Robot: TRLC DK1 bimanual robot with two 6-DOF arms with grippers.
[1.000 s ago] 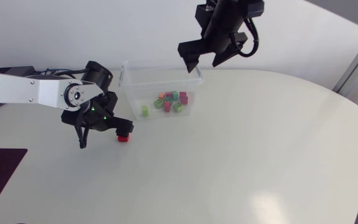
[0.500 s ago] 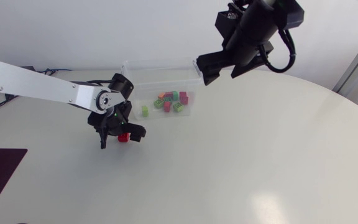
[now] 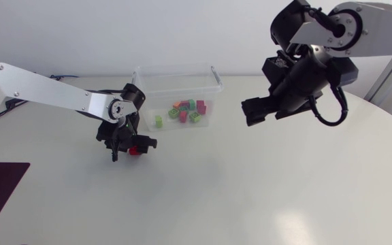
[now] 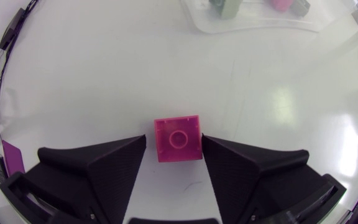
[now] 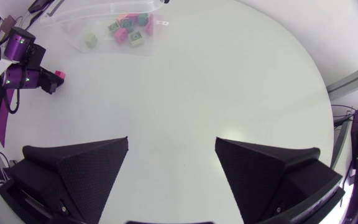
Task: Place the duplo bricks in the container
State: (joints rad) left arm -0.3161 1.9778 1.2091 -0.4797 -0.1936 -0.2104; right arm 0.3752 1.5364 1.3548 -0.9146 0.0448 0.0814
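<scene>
Left of centre in the head view, my left gripper [image 4: 173,142] hangs low over the table [image 3: 209,197], with the red brick [image 4: 178,138] standing between its fingers. The wrist view shows the fingers spread. One sits hard by the brick's side, while a thin strip of table shows between the other's tip and the brick, so I am not pinching it. The brick rests on the table with its hollow underside, a round tube in the middle, facing the wrist camera. Any print on it is too blurred to read.

The brick is just outside the container [image 3: 143,92], a clear box at upper centre of the head view, near the box's lower left corner. Inside it lie the other bricks [image 3: 186,110], green, red and orange, clustered toward the right half, with one green brick apart to their left. In the right wrist view some of their faces carry dark marks too small to read.

My right gripper [image 3: 263,111] is at the upper right of the head view, high above the table and well apart from the container. Its fingers are wide apart and hold nothing.
</scene>
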